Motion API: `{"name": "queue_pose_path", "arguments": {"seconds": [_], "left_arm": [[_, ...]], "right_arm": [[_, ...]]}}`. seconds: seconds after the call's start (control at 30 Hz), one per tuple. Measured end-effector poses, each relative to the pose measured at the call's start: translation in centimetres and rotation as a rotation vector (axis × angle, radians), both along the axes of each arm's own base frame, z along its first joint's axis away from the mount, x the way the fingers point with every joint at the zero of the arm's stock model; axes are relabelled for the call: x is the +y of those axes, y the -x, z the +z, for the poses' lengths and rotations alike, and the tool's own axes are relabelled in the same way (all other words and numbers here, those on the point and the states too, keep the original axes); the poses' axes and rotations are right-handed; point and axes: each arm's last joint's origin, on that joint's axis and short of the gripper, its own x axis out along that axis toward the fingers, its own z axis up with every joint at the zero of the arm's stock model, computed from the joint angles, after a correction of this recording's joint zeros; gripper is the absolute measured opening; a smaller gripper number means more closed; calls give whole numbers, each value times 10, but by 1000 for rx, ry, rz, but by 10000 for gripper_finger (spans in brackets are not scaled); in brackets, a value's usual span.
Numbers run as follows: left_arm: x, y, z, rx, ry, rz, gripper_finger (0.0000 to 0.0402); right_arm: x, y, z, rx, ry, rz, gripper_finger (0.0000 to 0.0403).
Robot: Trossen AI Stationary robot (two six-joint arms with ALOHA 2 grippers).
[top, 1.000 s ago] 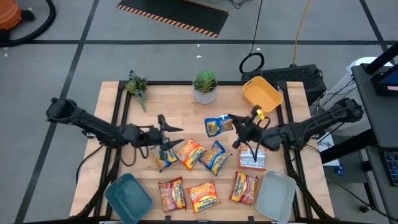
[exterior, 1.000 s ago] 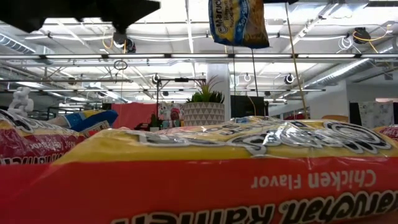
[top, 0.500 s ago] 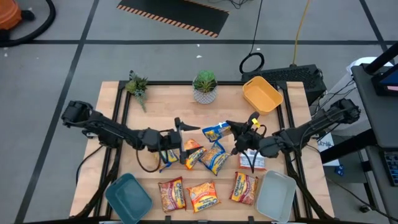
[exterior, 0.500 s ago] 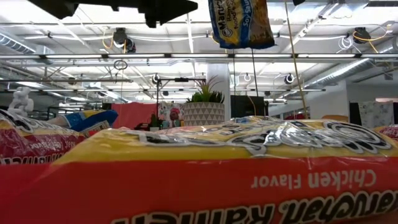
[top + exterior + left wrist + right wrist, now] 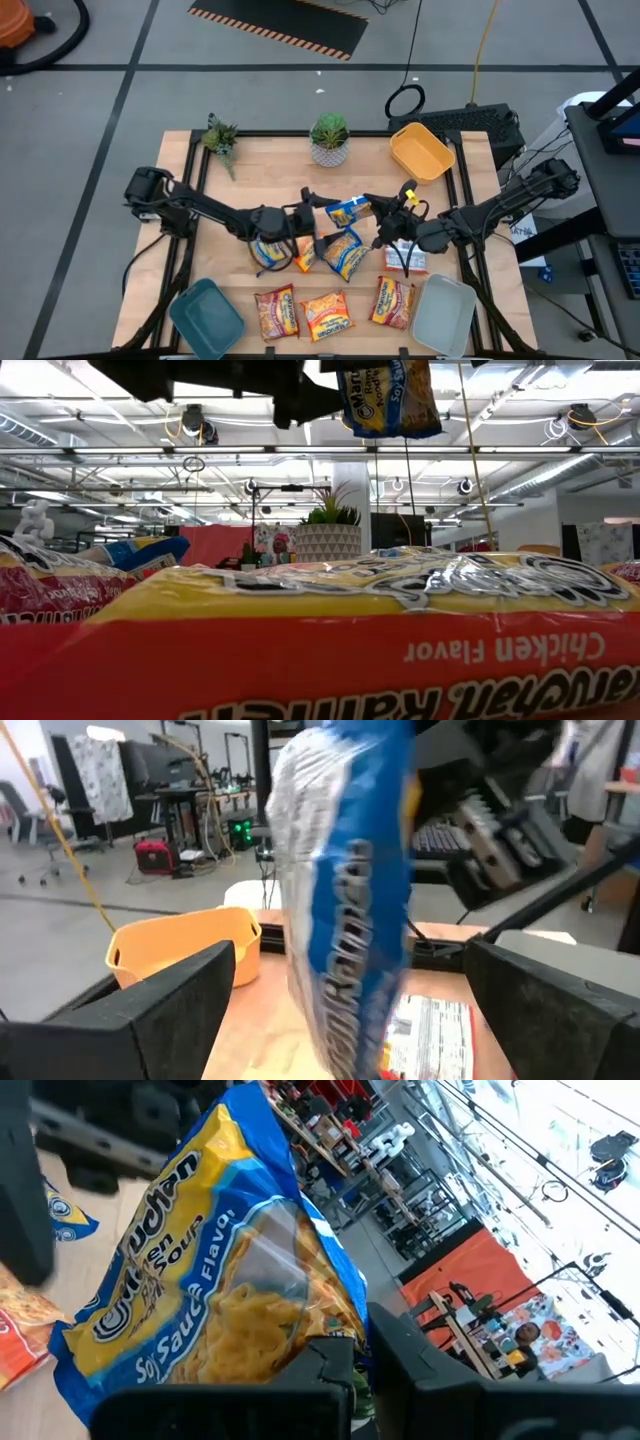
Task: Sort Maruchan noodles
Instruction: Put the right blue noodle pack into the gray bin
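One blue-and-yellow Maruchan packet (image 5: 347, 209), soy sauce flavor by its label, hangs above the middle of the desk (image 5: 280, 160), pinched at one edge by the right gripper (image 5: 376, 208), whose fingers are clenched on it. In the right wrist view the packet (image 5: 220, 1300) fills the frame just past the closed fingers; in the low view it (image 5: 388, 398) dangles from the top edge. The left gripper (image 5: 318, 212) sits at the packet's other side, fingers spread wide and released, the packet standing between them without visible contact; the left wrist view shows the packet (image 5: 345, 910) edge-on between the two dark fingers (image 5: 170, 1010). Below the lifted packet, on the desk, lie a second blue-and-yellow packet (image 5: 347, 252), an orange-yellow packet (image 5: 305, 255) partly under the left arm, and another blue-and-yellow one (image 5: 265, 255) mostly hidden by that arm. A red-and-white packet (image 5: 408, 258) lies beside the right arm. Along the near edge sit three more: a red packet (image 5: 276, 312), an orange-yellow one (image 5: 327, 313), and a red one (image 5: 394, 302). Bins stand at the corners: yellow bin (image 5: 421, 152) at the far right, teal bin (image 5: 205, 318) near left, pale bin (image 5: 443, 315) near right. Two small potted plants (image 5: 329, 140) stand at the far edge.
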Motion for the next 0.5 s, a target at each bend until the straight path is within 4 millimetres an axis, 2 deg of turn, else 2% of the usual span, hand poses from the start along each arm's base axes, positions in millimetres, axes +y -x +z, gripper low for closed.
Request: {"name": "queue_pose_path", "arguments": {"seconds": [0.17, 0.37, 0.5], "left_arm": [[1, -11, -6, -6, 72, 5, 397], [1, -11, -6, -4, 68, 6, 396], [2, -11, -4, -30, 71, 3, 371]], "right_arm": [[0, 0, 0, -4, -7, 2, 4], [0, 0, 0, -4, -7, 3, 4], [0, 0, 0, -3, -7, 6, 4]]}}
